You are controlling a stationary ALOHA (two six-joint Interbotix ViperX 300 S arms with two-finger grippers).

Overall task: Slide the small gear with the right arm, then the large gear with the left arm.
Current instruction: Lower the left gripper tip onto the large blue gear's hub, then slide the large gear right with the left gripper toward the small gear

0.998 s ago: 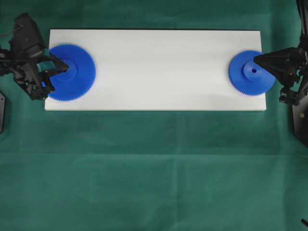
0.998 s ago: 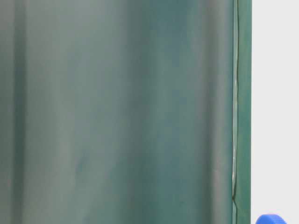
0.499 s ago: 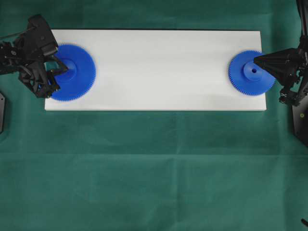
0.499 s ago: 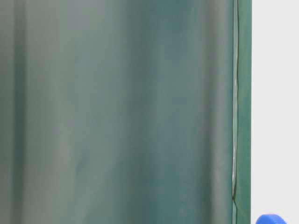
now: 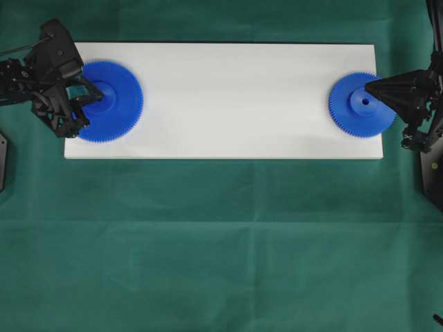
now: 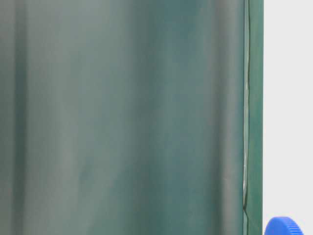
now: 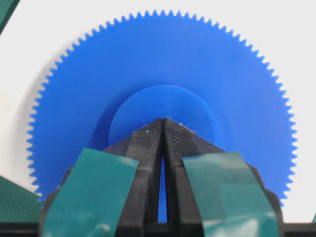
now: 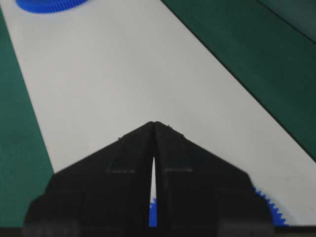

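The large gear [image 5: 114, 101] lies flat at the left end of the white board [image 5: 228, 97]. My left gripper [image 5: 100, 97], black with teal tape, is shut, and its pointed tip rests on the gear's raised hub. In the left wrist view the shut tip [image 7: 163, 120] sits on the hub of the large gear [image 7: 163, 59] and hides the centre hole. The small gear [image 5: 356, 109] lies at the board's right end. My right gripper [image 5: 367, 84] is part open, its tip over that gear's rim beside the hub. In the right wrist view the part-open tip [image 8: 155, 123] covers most of the small gear [image 8: 269, 210].
Green cloth [image 5: 221, 242] covers the table around the board. The long stretch of white board [image 8: 123, 74] between the two gears is bare. The large gear [image 8: 49, 5] shows at the far end in the right wrist view. A blue gear edge [image 6: 283, 227] shows at table level.
My left gripper has turned and pushed the large gear a short way to the right along the board. The right arm and the small gear have stayed still.
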